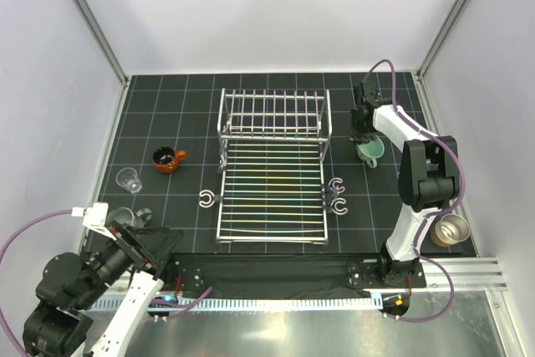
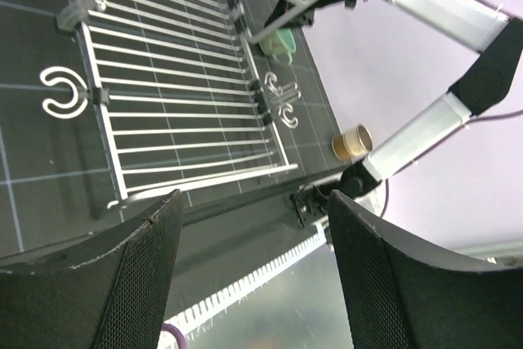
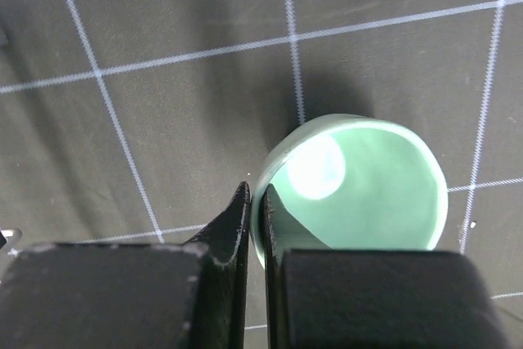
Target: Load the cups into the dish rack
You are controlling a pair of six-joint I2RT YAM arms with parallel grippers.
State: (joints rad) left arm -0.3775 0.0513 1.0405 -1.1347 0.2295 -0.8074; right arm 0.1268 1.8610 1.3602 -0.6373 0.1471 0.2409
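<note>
— Where is the green mug seen?

— The green mug [image 1: 370,150] is found right of centre in the overhead view, on the black gridded mat's [image 1: 167,114] side of the rack [image 1: 272,194]. It is just beside the right end of the upright barred part and outside the wires. Whether it rests on the mat cannot be told.

— How is it held?

— Its wall is pinched at the rim by the right claw [image 3: 253,214]. One finger is set outside the wall and the other inside, and the jaws are narrowed to the thickness of the wall.

— And the other cups?

— All are placed outside the rack. A brown mug [image 1: 167,159] and a clear glass [image 1: 129,179] are seen at the left, apart from the rack. A pale cup [image 1: 123,216] is partly hidden by the left arm. A cream tumbler [image 1: 451,229] is seen at the lower right.

— The left claw?

— The left claw [image 2: 253,275] is spread wide with nothing between its fingers, at the lower left of the overhead view.
</note>
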